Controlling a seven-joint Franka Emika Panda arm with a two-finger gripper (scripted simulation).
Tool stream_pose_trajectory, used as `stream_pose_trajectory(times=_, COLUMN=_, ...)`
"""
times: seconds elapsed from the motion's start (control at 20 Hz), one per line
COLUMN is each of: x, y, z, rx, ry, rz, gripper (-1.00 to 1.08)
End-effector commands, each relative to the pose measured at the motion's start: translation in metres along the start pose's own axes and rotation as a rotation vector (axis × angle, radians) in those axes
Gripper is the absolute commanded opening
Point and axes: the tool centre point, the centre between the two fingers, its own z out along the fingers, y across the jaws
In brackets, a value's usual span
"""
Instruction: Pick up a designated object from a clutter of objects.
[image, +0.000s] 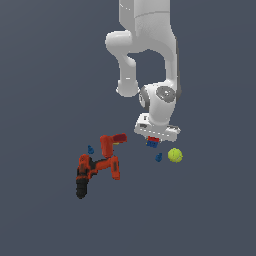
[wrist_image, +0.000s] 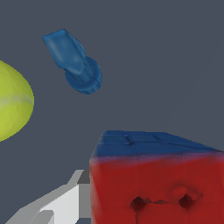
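Observation:
The designated object (image: 152, 142), a small brick with a red half and a blue half, sits directly under the white hand between the fingers of my gripper (image: 152, 140). In the wrist view the designated object (wrist_image: 157, 179) fills the near foreground. One white finger (wrist_image: 65, 199) presses against its side, and the other finger is hidden behind it. The gripper looks shut on it. The rest of the clutter lies around it: a yellow-green ball (image: 175, 155), a tiny blue piece (image: 159, 157), a red drill (image: 110, 145) and an orange-and-black drill (image: 92, 172).
The ball (wrist_image: 11, 100) and the blue piece (wrist_image: 74, 63) lie close to the held brick. Another tiny blue piece (image: 90, 149) sits beside the drills at the exterior view's left. Everything but the held brick rests on a plain dark grey floor (image: 210, 215).

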Motion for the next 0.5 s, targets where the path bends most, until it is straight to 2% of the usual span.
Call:
stream_pose_trajectory(times=0.0, x=0.006, y=0.002, z=-0.011, rx=0.001, ry=0.002, rz=0.0, gripper=-1.0)
stream_pose_trajectory(times=0.45, x=0.039, y=0.015, z=-0.072, rx=0.001, ry=0.002, rz=0.001, gripper=-1.0)
